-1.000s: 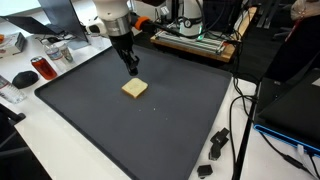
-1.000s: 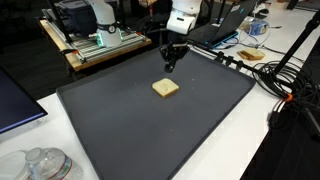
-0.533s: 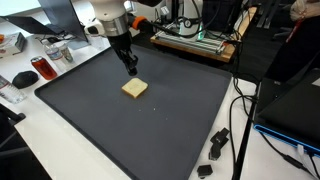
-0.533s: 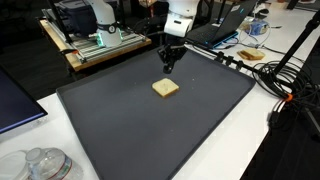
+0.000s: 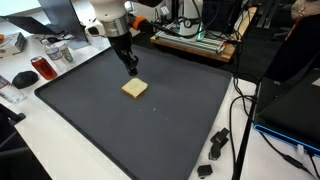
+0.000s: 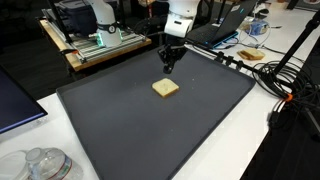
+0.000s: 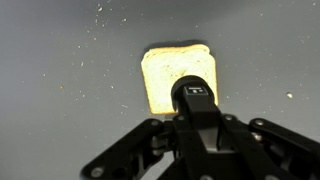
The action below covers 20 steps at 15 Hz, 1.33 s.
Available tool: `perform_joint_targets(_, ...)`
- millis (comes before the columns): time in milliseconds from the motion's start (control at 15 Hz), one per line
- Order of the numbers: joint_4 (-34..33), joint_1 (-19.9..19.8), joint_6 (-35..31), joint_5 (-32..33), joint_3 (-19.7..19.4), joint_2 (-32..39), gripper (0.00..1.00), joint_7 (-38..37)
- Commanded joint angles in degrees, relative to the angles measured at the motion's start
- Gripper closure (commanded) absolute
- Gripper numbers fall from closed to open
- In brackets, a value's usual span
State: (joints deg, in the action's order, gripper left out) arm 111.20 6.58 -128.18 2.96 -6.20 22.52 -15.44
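In an exterior view the gripper (image 5: 132, 70) is seen closed on a black thing, over the dark mat (image 5: 150, 135). The bread slice (image 5: 135, 89) lies flat at its 6 o'clock.

In an exterior view a plastic bottle (image 6: 40, 165) is spotted at the mat's 7 o'clock; its contents cannot be told.

In the wrist view the closed tips are set over the bread's 4 o'clock part.

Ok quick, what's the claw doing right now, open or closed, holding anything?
Claw: closed, holding a black thing, poised well above the edge of the bread slice on the dark mat; no contact with the bread.
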Motion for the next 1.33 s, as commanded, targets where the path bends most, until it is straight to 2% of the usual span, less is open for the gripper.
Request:
perform_joint_targets(0,0.6,-1.8,-3.2,-0.3,1.4,1.1,0.95,-0.1)
perform_joint_targets(667,4.9,-2.2,-14.9,-1.3,1.7,4.6,0.95,0.0)
perform_joint_targets(1267,4.7,-1.7,-20.3,-1.3,1.6,7.8,0.95,-0.6)
